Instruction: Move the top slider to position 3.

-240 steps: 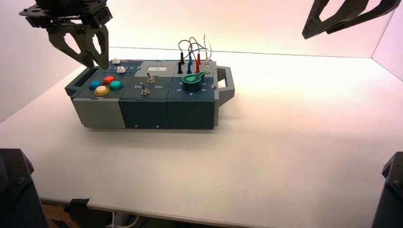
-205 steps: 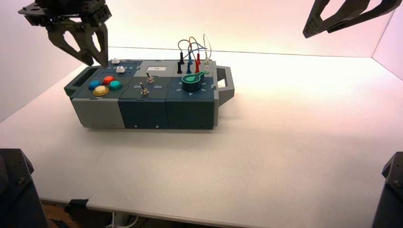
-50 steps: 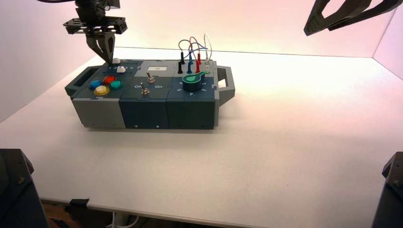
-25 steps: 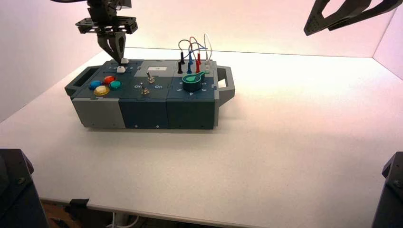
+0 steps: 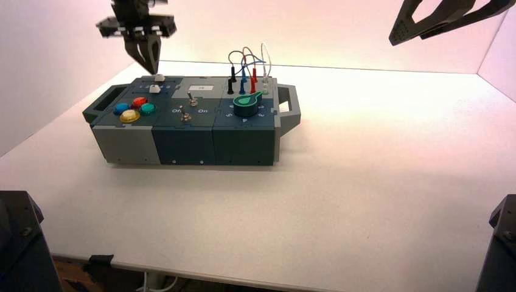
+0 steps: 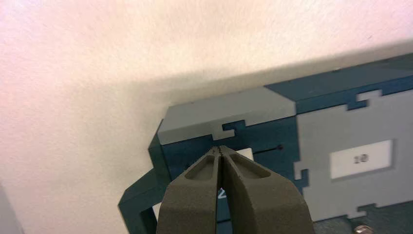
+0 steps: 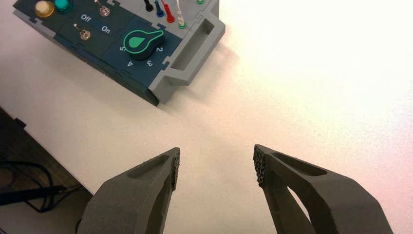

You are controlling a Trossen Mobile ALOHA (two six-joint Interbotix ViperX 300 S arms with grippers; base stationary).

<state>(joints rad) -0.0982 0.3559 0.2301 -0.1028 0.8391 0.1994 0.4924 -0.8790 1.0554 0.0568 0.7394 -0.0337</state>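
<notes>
The top slider's white knob [image 5: 160,78] sits on the far row of the box [image 5: 182,143], near the left end. The second white knob [image 5: 155,89] lies just nearer. My left gripper [image 5: 149,68] hangs shut and empty a little above and left of the top knob, not touching it. In the left wrist view the shut fingertips [image 6: 220,148] hide most of the white knob [image 6: 246,154]; its thin track line [image 6: 267,150] runs on beside it. My right gripper [image 5: 426,27] is parked high at the far right, open and empty [image 7: 216,165].
The box also bears round coloured buttons [image 5: 135,109], two metal toggles [image 5: 188,106], a green knob [image 5: 246,104], plugged wires [image 5: 246,67] and end handles [image 5: 289,109]. White walls stand behind and at the sides.
My left gripper closed, came down by the top knob and swept right, carrying the knob right along its track. It has now lifted off the knob.
</notes>
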